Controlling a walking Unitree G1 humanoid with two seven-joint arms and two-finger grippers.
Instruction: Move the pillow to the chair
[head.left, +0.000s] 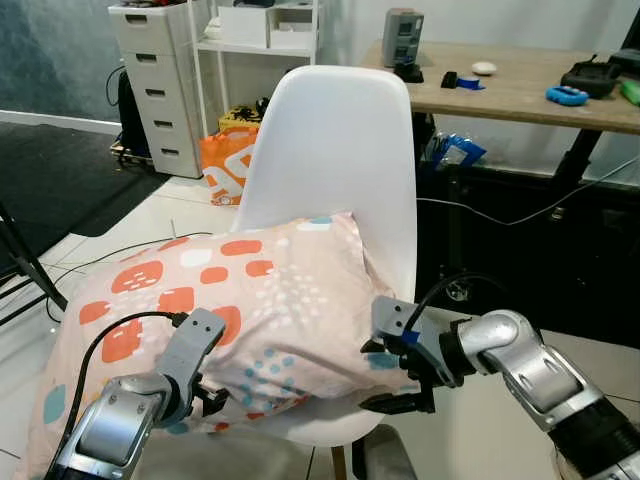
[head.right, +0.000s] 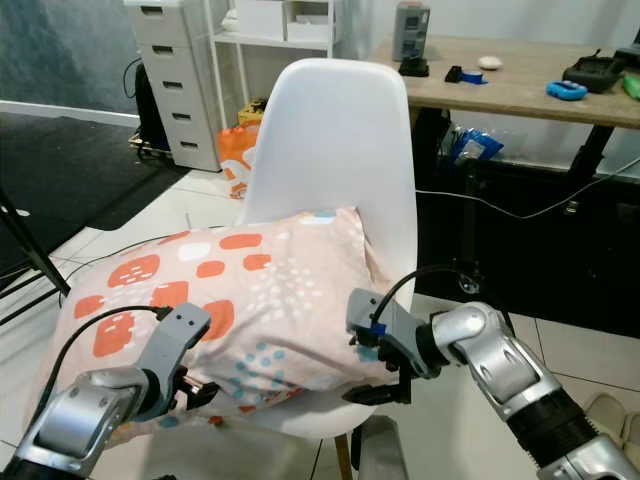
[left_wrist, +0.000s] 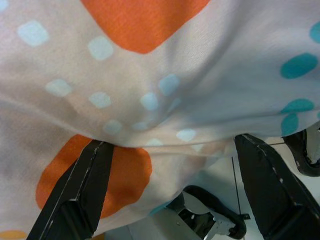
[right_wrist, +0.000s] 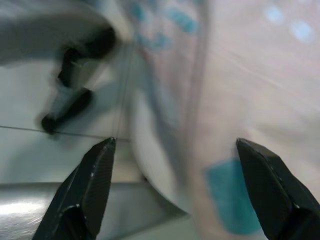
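The pale pink fabric pillow with orange patches and teal dots (head.left: 230, 310) lies across the seat of the white moulded plastic chair (head.left: 335, 150). Its far corner leans against the chair back, and its left end overhangs the seat edge toward the floor.

My left pincer (head.left: 205, 398) sits at the pillow's near lower edge. In the left wrist view its 2 black fingers (left_wrist: 75, 195) stand spread, with the pillow cloth sagging between and over them; I see no clamping on the cloth.

My right pincer (head.left: 395, 378) is at the pillow's right end, beside the front of the seat. In the right wrist view its 2 fingers (right_wrist: 92, 185) are spread wide, the pillow to one side and the seat rim between them; this view is blurred.

Behind the chair stand a white plastic drawer tower (head.left: 160, 80) and an orange bag (head.left: 228, 165). To the right is a light wooden tabletop (head.left: 520, 90) carrying small devices, among them a blue object (head.left: 567, 96).
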